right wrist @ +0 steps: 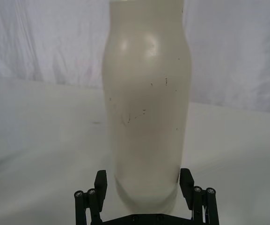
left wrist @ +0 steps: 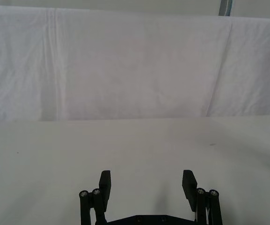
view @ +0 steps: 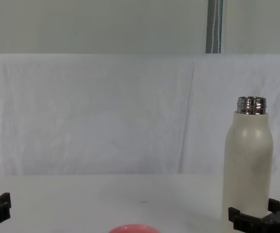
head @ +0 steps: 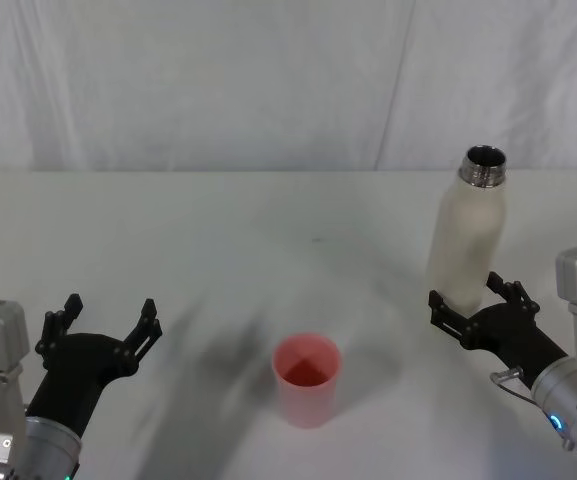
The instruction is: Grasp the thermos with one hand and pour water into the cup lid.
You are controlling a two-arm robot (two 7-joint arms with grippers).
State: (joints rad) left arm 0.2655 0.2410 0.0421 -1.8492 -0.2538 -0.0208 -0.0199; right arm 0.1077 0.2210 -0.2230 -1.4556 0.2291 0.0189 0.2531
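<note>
Cream thermos bracketed by right gripper, not yet clamped

Cream-white matte thermos (head: 467, 243) with open steel threaded neck stands upright at far right, long axis vertical. Right black gripper (right wrist: 143, 183) has its fingers spread wide around the bottle's base, seemingly not yet squeezing. Pink-red cup lid (head: 306, 379) sits near centre, left of the bottle. Left gripper (head: 107, 322) idle near left, spread wide.

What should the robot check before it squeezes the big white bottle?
1. Thermos upright, cap off: ok.
2. Right gripper open, fingers on both sides of the thermos base: ok.
3. Fingers already pressing the bottle: no.
4. Grip low on the bottle, might tip when lifted: not ok, probably.
5. Cup lid upright, open side up, apart from the thermos: ok.
6. Left gripper open, off to the left of the cup lid: ok.
</note>
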